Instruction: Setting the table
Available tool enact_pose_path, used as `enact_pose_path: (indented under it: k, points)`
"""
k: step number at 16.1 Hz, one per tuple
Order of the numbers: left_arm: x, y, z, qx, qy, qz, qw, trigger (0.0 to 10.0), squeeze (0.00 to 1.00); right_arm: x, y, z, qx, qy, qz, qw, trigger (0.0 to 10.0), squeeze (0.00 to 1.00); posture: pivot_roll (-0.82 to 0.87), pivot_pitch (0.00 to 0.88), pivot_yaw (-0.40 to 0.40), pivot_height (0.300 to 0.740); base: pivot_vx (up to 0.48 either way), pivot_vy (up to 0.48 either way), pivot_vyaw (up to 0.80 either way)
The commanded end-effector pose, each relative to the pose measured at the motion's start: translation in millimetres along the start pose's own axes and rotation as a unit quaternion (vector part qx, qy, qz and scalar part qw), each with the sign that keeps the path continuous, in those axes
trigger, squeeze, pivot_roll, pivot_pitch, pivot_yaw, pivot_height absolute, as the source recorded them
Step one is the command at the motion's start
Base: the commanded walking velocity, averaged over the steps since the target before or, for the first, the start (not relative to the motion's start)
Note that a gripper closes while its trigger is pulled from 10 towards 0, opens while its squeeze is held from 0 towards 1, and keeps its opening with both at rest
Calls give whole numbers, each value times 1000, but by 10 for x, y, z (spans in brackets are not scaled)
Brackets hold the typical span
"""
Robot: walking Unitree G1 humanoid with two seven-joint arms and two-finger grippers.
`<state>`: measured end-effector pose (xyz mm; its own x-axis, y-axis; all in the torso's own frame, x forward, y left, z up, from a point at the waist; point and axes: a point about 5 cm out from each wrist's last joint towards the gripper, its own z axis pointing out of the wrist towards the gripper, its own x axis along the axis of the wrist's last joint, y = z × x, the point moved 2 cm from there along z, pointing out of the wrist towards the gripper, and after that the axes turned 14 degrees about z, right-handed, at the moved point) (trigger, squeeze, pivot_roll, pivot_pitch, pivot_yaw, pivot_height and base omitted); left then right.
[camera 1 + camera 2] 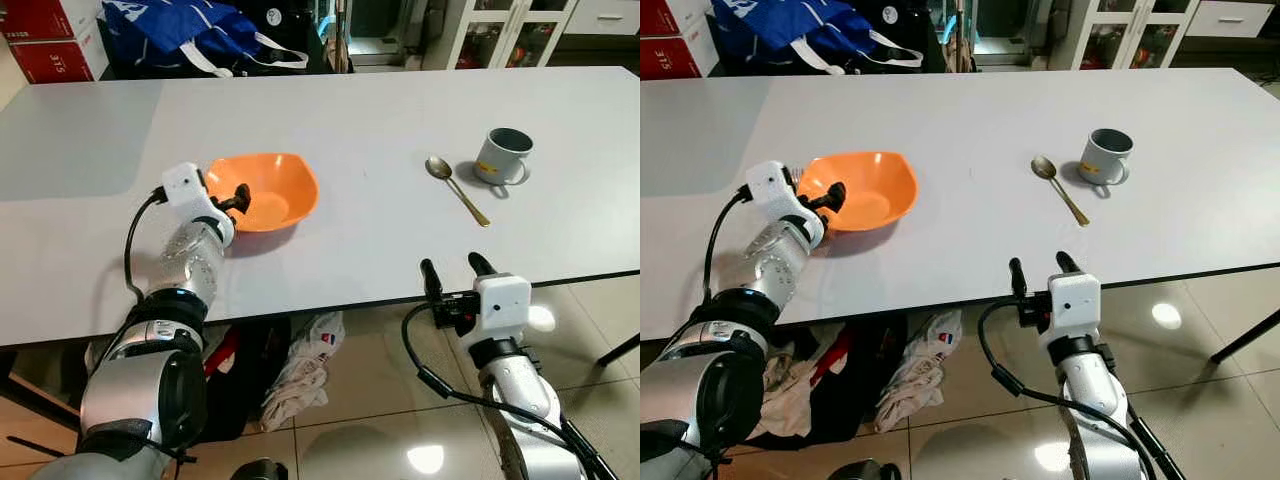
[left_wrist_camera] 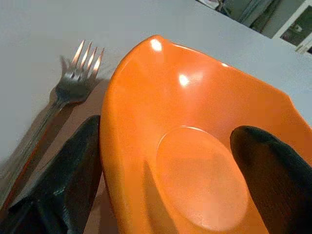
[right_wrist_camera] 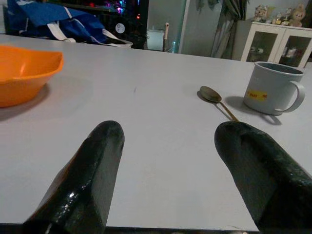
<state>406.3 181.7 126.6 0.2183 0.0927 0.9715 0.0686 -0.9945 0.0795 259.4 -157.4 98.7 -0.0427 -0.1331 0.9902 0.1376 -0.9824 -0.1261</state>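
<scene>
Left fingers (image 2: pixel 73 185): one black finger outside the bowl's near rim, the other inside the hollow, open astride the rim.
Left gripper (image 1: pixel 232 200): at the bowl's near left edge, held low over the table.
Left arm: silver forearm reaches forward and up from the table's front edge, wrist bent toward the bowl.
Bowl (image 1: pixel 270 188): orange, upright, on the table's left half.
Fork (image 2: pixel 73 90): lies on the table just beside the bowl's outer wall, tines pointing away.
Right fingers (image 3: pixel 92 170): spread wide, holding nothing.
Right gripper (image 1: pixel 456 274): at the table's front edge, fingers pointing forward across it.
Right arm: rises from below the tabletop, wrist level.
Spoon (image 1: pixel 455 187): on the right half, just left of the mug.
Mug (image 1: pixel 502 156): grey, upright, handle toward the right.
Table (image 1: pixel 360 110): white, wide.
</scene>
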Motion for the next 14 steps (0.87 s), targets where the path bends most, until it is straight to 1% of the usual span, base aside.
enact_pose_path:
  k: [1,3,4,6,8,10,11,12,13,14]
  points:
    - [105,17,-4,-7,25,31,999,10000,0,-51,19,-31,-4,-11,-4,1000,10000,0,-51,2,20,740,0,0,0]
    - [174,5,-23,-2,44,63,997,10000,0,-69,44,-42,-6,-14,-4,1000,10000,0,-50,1,21,740,0,0,0]
    - [182,4,-27,-2,46,63,997,10000,0,-76,47,-46,-6,-15,-5,1000,10000,0,-45,1,22,740,0,0,0]
    - [232,-20,-41,3,61,95,994,10000,0,-94,44,-50,-5,-18,-5,1000,10000,0,-39,0,22,740,0,0,0]
    - [200,-76,-44,11,52,98,994,10000,0,-107,42,-50,-4,-19,-5,1000,10000,0,-40,0,21,740,0,0,0]
    - [208,-83,-61,10,58,110,992,10000,0,-112,48,-53,-4,-20,-7,1000,10000,0,-42,0,20,740,0,0,0]
    - [249,-82,-81,9,71,127,989,10000,0,-111,53,-59,-6,-20,-7,1000,10000,0,-44,0,21,740,0,0,0]
    - [314,-79,-131,4,96,155,983,10000,0,-98,62,-70,-8,-17,-8,1000,10000,0,-45,0,22,740,0,0,0]
    - [365,-52,-255,-16,137,192,972,10000,0,-75,81,-78,-14,-12,-10,1000,10000,0,-43,0,26,740,0,0,0]
    - [368,-32,-320,-27,153,210,965,10000,0,-67,89,-79,-17,-11,-10,1000,10000,0,-42,0,26,740,0,0,0]
